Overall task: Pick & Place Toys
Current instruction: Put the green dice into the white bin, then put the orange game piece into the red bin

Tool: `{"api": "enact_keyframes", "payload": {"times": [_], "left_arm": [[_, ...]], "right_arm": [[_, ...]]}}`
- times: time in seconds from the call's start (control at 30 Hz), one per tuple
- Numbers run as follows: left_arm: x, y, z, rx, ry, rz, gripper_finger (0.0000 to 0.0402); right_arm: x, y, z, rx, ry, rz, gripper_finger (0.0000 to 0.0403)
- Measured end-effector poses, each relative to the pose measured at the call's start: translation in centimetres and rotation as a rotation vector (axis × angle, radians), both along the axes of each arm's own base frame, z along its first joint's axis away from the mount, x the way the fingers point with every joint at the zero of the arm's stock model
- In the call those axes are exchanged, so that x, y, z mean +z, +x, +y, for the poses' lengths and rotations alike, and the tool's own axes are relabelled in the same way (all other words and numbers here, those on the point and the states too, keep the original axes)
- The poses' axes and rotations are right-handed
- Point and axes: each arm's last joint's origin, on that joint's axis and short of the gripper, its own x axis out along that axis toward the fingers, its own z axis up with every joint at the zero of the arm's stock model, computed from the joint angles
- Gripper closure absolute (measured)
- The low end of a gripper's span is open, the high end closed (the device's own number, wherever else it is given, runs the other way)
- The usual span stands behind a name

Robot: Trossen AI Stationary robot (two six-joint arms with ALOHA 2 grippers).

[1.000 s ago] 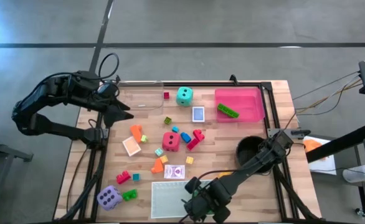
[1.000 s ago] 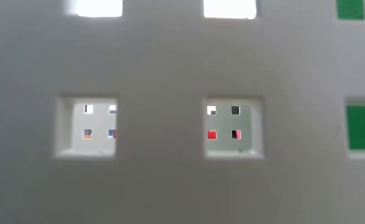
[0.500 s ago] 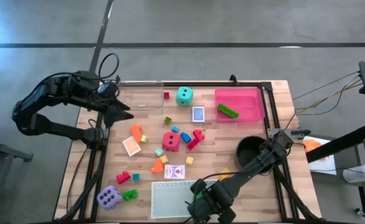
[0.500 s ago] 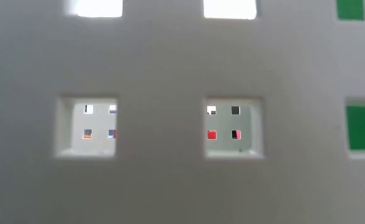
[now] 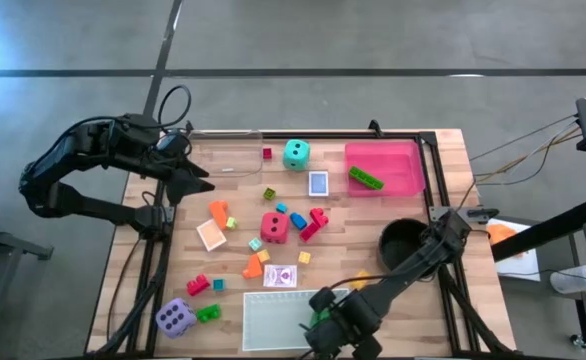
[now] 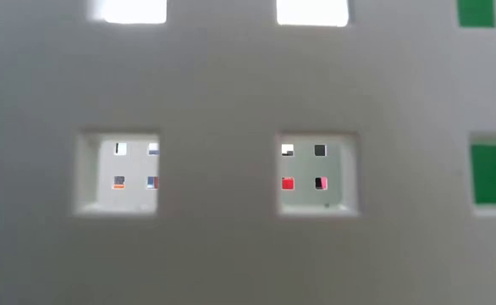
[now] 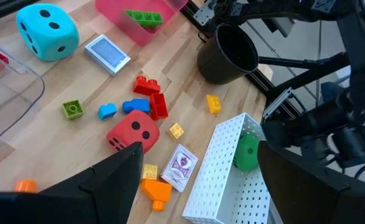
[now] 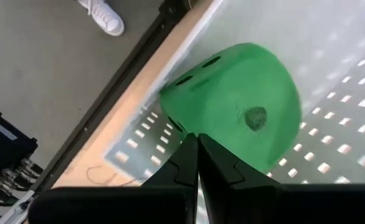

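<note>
Sorting looked barely begun: only two toys sat in containers, a green block (image 5: 365, 178) in the pink tray (image 5: 410, 184) at the desk's (image 5: 453, 200) two o'clock and the green die (image 7: 247, 151) in the white tray (image 5: 273, 320) at six o'clock. The rest lay loose on the wood: the teal die (image 5: 295, 153) at twelve o'clock, a blue-backed card (image 5: 318, 184) just beside it, the red die (image 5: 274, 226) near the centre among red, blue, yellow and orange blocks, another card (image 5: 281, 276) below it, and the purple die (image 5: 175, 317) at seven o'clock with a green block touching it. The black pot (image 5: 400, 241) at four o'clock and the clear tray (image 5: 228, 150) at eleven o'clock appeared to hold no toys, though a small red block (image 5: 267, 153) lay by the clear tray's edge. The right arm reached from four o'clock across to the white tray's right rim, its end effector (image 8: 198, 152) with fingers pressed together and empty, the tips just before the green die, which rested on the perforated floor. The left arm waited folded at ten o'clock off the desk's edge, its end effector (image 5: 195, 178) with fingers spread apart, holding nothing, aimed toward the centre.
</note>
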Motion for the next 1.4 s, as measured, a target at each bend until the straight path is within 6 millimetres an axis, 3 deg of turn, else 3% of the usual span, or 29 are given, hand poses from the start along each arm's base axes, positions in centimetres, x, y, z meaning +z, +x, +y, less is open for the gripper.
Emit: {"api": "enact_keyframes", "payload": {"times": [0.1,0.5,0.67,0.77,1.03,1.4], "left_arm": [[0.0,0.0,0.0,0.0,0.0,0.0,0.0085],[0.0,0.0,0.0,0.0,0.0,-0.002,0.0085],[0.0,0.0,0.0,0.001,0.0,-0.002,0.0085],[0.0,0.0,0.0,0.001,0.0,-0.002,0.0085],[0.0,0.0,0.0,0.0,-0.001,-0.002,0.0085],[-0.3,-0.3,0.0,0.0,-0.009,0.043,0.0085]], "right_arm": [[0.2,0.1,0.1,-0.021,0.012,-0.021,0.0395],[-3.0,0.4,0.2,-0.06,-0.019,0.033,0.0395],[-3.1,0.4,0.0,-0.068,-0.023,0.038,0.0395],[-1.9,0.5,0.2,-0.069,-0.002,0.011,0.0395],[3.5,0.1,-0.4,-0.146,0.016,-0.122,0.0395],[7.9,0.1,-5.0,-0.72,-0.049,-0.339,0.0394]]}}
